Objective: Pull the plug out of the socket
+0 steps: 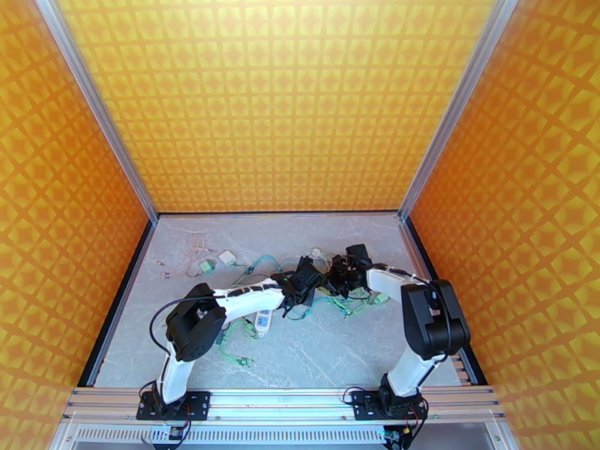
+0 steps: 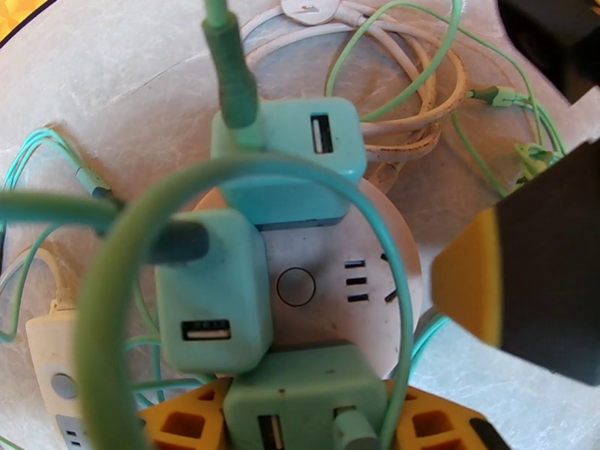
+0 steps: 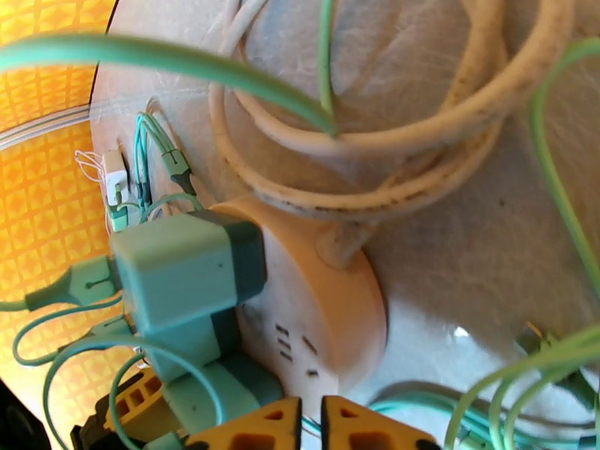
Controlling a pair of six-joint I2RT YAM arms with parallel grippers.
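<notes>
Left gripper [image 2: 307, 425]: orange fingers clamped on either side of a mint-green cube plug [image 2: 300, 391], which is seated at the near edge of the round white plastic socket hub [image 2: 330, 286].

Right gripper [image 3: 306, 425]: orange tips slightly apart, sitting right at the hub's rim.

Two more mint-green cube chargers [image 2: 214, 294] fill the left and far sides of the hub face and stand tight against each other. The right side of the face is bare, slots exposed.

Clutter around the hub:
- A thick green cable loop [image 2: 247, 170] arcs over the face and crosses above the gripped plug.
- A coiled cream cord [image 3: 450, 121] lies just beyond the hub's far edge.

The top view has both wrists meeting mid-table over a tangle of thin green cables [image 1: 352, 301]. A white rectangular power strip [image 1: 262, 322] lies beside the left forearm.

Pale marbled tabletop [image 1: 337, 354] is bare at the front right and along the back wall. Orange-patterned walls [image 1: 277, 106] with aluminium posts [image 1: 442, 121] close in three sides.
</notes>
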